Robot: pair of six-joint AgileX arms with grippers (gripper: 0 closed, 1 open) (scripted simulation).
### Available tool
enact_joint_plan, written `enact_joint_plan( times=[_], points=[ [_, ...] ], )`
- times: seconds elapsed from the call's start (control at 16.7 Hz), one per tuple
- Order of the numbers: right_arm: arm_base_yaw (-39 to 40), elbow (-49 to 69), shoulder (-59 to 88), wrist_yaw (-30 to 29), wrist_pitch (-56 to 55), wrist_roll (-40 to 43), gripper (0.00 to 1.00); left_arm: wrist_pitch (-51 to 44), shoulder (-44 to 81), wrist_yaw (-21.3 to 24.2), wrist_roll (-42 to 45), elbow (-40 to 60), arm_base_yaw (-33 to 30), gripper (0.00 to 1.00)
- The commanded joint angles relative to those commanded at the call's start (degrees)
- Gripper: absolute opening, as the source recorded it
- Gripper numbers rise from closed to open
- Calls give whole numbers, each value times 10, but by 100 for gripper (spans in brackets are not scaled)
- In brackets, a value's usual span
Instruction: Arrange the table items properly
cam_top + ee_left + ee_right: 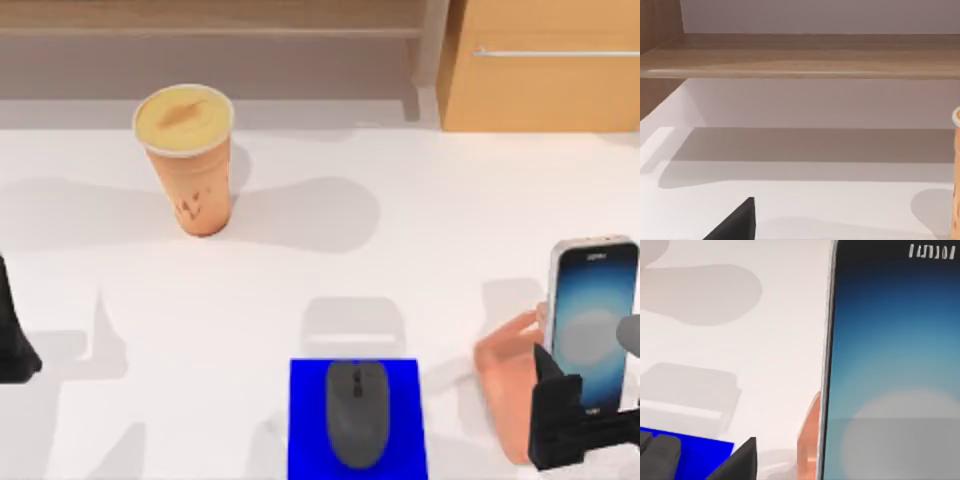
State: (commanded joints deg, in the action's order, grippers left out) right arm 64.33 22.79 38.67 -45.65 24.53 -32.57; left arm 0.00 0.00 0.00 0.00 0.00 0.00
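The right gripper (572, 425) sits at the desk's front right corner, its dark body low against the bottom of the phone (594, 322). The phone stands tilted back, its blue screen facing up, and leans on the pink stand (508, 385), which shows beside and behind it. The fingers look to be at the phone's lower edge, but whether they clamp it or stand slack cannot be told. In the right wrist view the phone (890, 370) looms close, with a sliver of the stand (809, 440) at its edge and one dark fingertip (740, 462) low in the picture.

The left arm (14, 335) is parked at the desk's left edge, partly cut off; its fingers cannot be judged. A dark fingertip (737, 222) shows in the left wrist view.

The desk (420, 260) is plain white. At its front middle lies a blue pad (305, 425) with the grey mouse (357, 412) resting on it, roughly centred; the pad's near edge runs out of the top view. The cup (190, 155), orange with a creamy top, stands upright at the back left, well apart from the rest. Behind the desk runs a wooden shelf (210, 15), and a wooden cabinet (545, 65) with a metal handle stands at the back right.

The phone's right side and the gripper are cut by the picture's edge. In the left wrist view the cup (956, 175) is a thin strip at the border.
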Motion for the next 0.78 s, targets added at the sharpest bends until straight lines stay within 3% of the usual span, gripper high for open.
enact_joint_plan(
  times=[0.48, 0.78],
  points=[
    [39, 1, -11, -31, 40, -36, 100, 0, 0, 0, 0, 0, 0, 100],
    [-52, 3, -94, 25, 4, 19, 100, 0, 0, 0, 0, 0, 0, 100]
  ],
)
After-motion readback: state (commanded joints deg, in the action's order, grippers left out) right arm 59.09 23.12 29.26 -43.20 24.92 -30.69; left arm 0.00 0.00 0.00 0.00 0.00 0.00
